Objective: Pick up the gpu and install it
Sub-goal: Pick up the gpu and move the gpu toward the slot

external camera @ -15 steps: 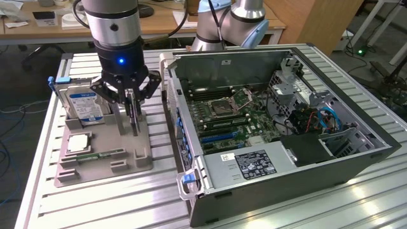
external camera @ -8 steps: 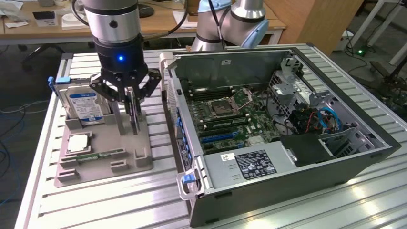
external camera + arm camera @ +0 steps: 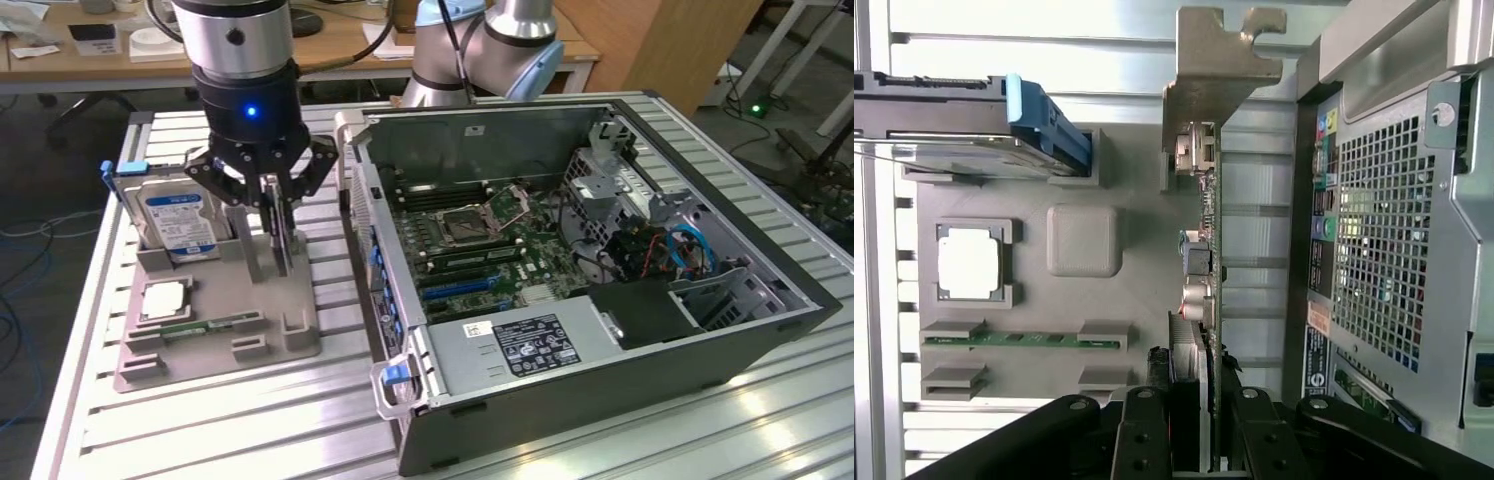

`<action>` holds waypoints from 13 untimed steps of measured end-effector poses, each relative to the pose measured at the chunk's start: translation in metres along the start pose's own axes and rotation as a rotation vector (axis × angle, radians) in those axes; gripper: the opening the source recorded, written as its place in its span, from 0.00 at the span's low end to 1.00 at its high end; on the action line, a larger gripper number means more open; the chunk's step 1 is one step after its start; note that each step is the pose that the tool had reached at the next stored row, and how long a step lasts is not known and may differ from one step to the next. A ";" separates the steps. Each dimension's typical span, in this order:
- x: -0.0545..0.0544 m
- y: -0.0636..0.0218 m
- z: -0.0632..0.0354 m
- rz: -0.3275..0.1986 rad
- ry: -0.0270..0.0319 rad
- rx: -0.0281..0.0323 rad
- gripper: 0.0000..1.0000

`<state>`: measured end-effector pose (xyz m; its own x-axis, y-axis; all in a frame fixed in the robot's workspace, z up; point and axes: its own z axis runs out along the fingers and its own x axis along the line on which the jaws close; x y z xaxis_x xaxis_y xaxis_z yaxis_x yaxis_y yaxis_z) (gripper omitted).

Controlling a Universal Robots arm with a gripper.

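Room: a workshop with wooden desks (image 3: 80, 50) at the back; in front, a slatted metal table (image 3: 200, 430).
Gripper: the gripper (image 3: 274, 215) (image 3: 1199, 400) hangs straight down over the holder, jaws narrow, one on each flat face of the gpu. They press on it, though the contact itself is hard to make out.
Gpu: the gpu (image 3: 282, 255) (image 3: 1211, 250) hangs on edge from the jaws, at its slot along the holder's edge nearest the case. Its bracket (image 3: 1209, 75) is at the end away from the gripper.
Lift: I cannot tell whether the card's lower edge sits in the slot or has just cleared it.
Holder: a grey holder (image 3: 227, 350) (image 3: 1144, 250) lies on the tabletop beside the case, toward the exterior view's left.
Other parts: a hard drive (image 3: 180, 215) (image 3: 954, 110) stands upright at the holder's far corner. A chip (image 3: 163, 298) (image 3: 969, 265) lies flat near the middle, and a memory stick (image 3: 200, 326) (image 3: 1019, 340) lies near the front edge.
Case: the open case (image 3: 601, 330) (image 3: 1394, 230) lies on its side, board (image 3: 494, 250) facing up.
Step in hand: taking the card from its slot, by my reading.
Doing it well: keep the pads square on the faces and the hold firm but not crushing. Move the card away with no twist, so the card stays upright and the bracket does not catch the holder or the case wall just beside it.
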<state>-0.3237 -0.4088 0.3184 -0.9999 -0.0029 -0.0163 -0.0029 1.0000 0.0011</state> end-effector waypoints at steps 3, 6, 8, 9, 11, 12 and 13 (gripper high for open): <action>0.000 -0.0001 -0.0036 0.000 -0.0001 -0.0009 0.28; 0.000 -0.0002 -0.0062 0.000 0.0000 -0.0010 0.28; 0.000 -0.0003 -0.0079 0.000 -0.0001 -0.0015 0.28; 0.000 -0.0003 -0.0090 0.000 -0.0001 -0.0017 0.28; 0.000 -0.0005 -0.0112 0.000 0.0000 -0.0022 0.28; 0.000 -0.0005 -0.0120 0.000 0.0000 -0.0024 0.28; 0.000 -0.0006 -0.0129 0.000 0.0000 -0.0026 0.28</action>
<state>-0.3237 -0.4094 0.3314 -0.9999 -0.0028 -0.0163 -0.0029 1.0000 0.0038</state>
